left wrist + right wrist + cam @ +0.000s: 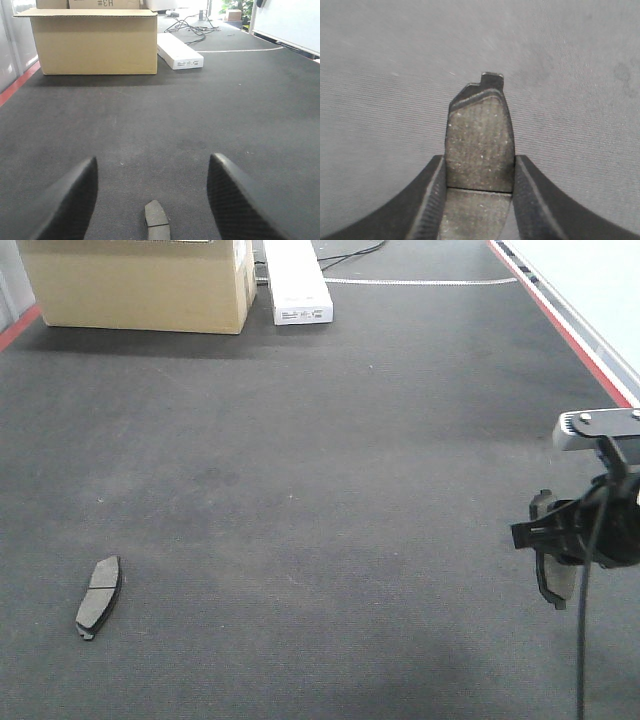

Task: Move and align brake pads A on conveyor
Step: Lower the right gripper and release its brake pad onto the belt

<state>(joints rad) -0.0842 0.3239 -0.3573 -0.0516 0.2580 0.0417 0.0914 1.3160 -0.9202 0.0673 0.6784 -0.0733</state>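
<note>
The right end effector (479,162) clamps one brake pad (480,132) above the dark conveyor (320,490), while the left end effector (152,161), spread wide and empty, hangs over another brake pad (157,220).

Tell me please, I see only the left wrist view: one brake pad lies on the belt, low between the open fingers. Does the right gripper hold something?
Observer: Yes. The right gripper is shut on a second pad, clamped at its middle groove.
Operator: Where is it from my pad?
Observer: In the front view it hangs near the right edge of the belt; your pad lies far to the left.
Operator: Are there more pads?
Observer: No view shows any others.
</note>
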